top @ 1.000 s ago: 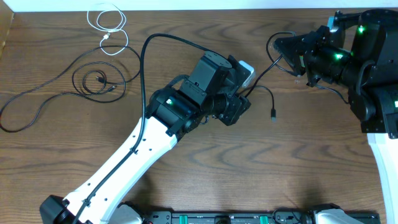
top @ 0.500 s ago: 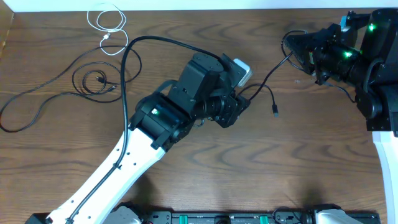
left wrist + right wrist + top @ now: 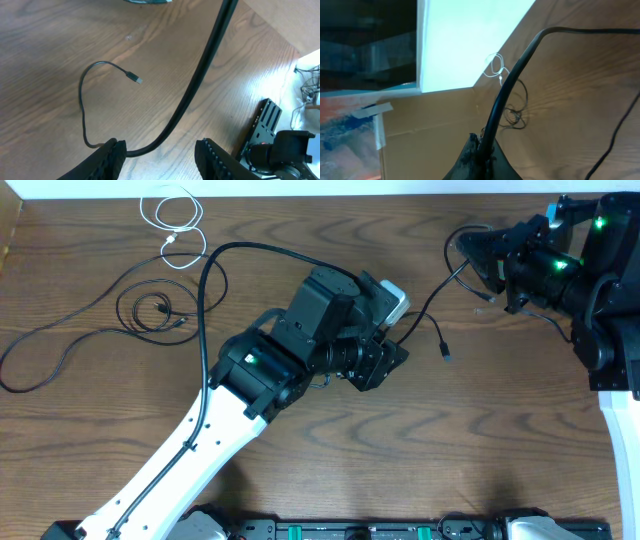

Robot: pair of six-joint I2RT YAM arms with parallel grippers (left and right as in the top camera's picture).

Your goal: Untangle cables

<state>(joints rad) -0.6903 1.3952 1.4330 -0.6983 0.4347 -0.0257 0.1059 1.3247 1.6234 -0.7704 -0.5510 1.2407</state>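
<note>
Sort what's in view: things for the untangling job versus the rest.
Job: white cable; long black cable; coiled black cable; right-side black cable.
Rest: thick arm wire; table.

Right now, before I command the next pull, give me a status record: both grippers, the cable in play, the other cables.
left gripper: open, black cable running between the jaws
right gripper: shut on the black cable
plug end: free, hanging in the air
white cable: looped at the far edge, left side
other black cables: loose loops on the left, no gripper near
</note>
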